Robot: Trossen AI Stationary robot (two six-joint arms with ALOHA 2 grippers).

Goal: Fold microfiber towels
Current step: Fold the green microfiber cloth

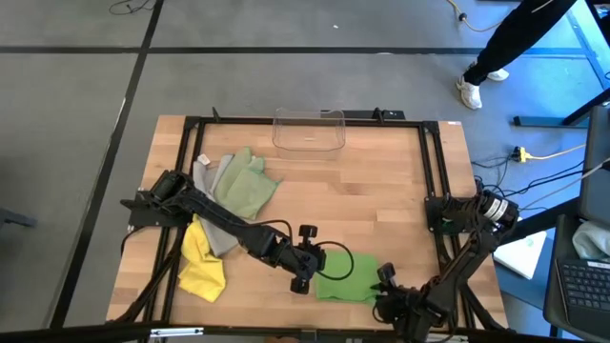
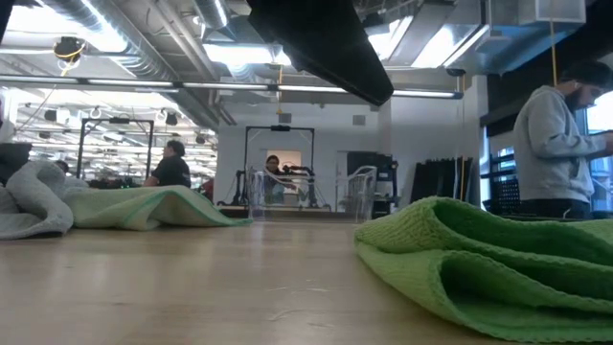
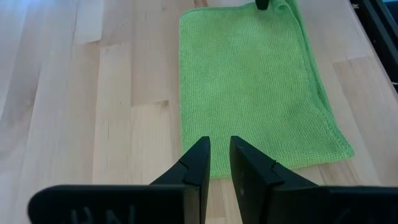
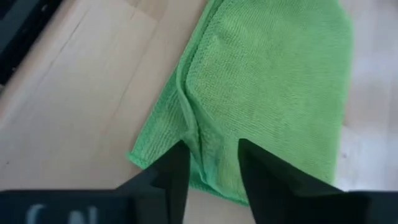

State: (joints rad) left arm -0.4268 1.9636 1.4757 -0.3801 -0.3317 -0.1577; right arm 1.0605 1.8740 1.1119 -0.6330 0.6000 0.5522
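2 grippers flank the bright green towel (image 1: 345,278) at the table's (image 1: 381,191) near edge. That towel lies folded into a flat rectangle on the wood, with 1 doubled edge showing along its left side in the right wrist view.

Right gripper (image 1: 386,286) sits at the towel's right end. Its fingers (image 4: 171,171) stand apart with the towel's edge beneath the gap; whether they pinch the cloth or hang just over it, I cannot tell.

Left gripper (image 1: 301,282) is at the towel's left end, just off the cloth. Its fingers (image 3: 199,163) are nearly together, with only a thin slit between them and nothing in it. They hang over bare wood next to the towel's short edge.

Farther left, the yellow towel (image 1: 202,267) lies crumpled near the table's left side, partly under the left arm. Beyond it, the sage towel (image 1: 246,187) lies rumpled and spread, overlapping the grey towel (image 1: 206,181), which is bunched beside it to the left. In the low view those 2 form a low heap on the far left.

At the table's far edge, a clear bin (image 1: 309,131) stands upright, well apart from all 4 cloths.

Past the table, 1 person's legs (image 1: 505,48) show on the floor at the upper right.
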